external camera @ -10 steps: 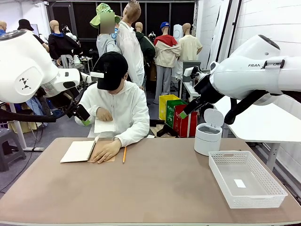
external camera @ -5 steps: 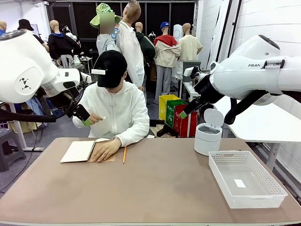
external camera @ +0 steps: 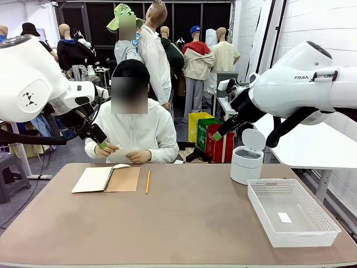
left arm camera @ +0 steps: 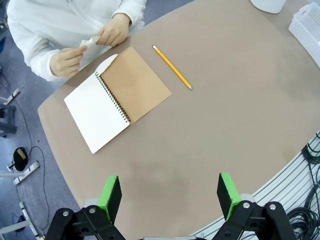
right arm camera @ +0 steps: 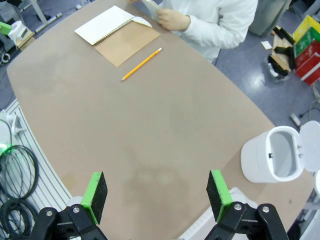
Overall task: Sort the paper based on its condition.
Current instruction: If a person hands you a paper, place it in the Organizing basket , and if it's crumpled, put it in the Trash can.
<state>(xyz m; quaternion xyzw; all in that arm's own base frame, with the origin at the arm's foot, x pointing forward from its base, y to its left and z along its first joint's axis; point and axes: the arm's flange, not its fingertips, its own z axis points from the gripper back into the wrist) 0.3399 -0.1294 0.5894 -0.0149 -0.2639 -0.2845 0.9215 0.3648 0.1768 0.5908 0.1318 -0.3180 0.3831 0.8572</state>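
— Listing the task item first: where is the paper?
— Item 1, the paper: off the table, pinched between the person's hands at the far edge, eleven o'clock on the tabletop.
— Table stock?
— Item 2, notebook: open flat, kraft cover showing, ten o'clock. Item 3, pencil: just beside the notebook at its three o'clock, not touching. Item 4, white bin: lid up, two o'clock. Item 5, white basket: four o'clock.
— Grippers?
— Left gripper: jaws spread wide, holding nothing, high above the table. Right gripper: the same
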